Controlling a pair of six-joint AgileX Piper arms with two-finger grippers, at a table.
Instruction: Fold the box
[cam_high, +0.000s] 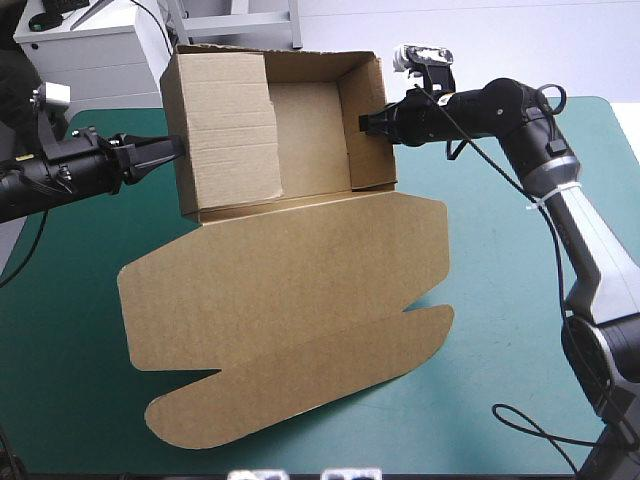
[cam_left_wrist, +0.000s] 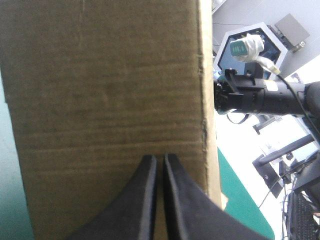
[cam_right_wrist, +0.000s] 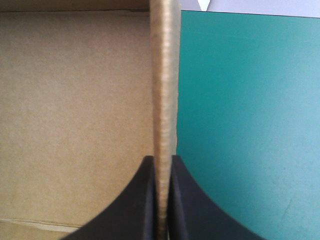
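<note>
A teal-green table cover (cam_high: 60, 380) is bearing a brown cardboard box (cam_high: 300, 290) at its middle: an open tray, its lid lying flat on the near side. The right gripper (cam_high: 372, 124) is pinching the tray's right wall between its black fingers; the left gripper (cam_high: 172, 148), fingers together, is touching the left wall's outside.

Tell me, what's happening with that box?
Right pincer shut on the box, right wall. Left pincer shut, tip at left wall. Tray up, lid flat. Nothing in the way.
</note>
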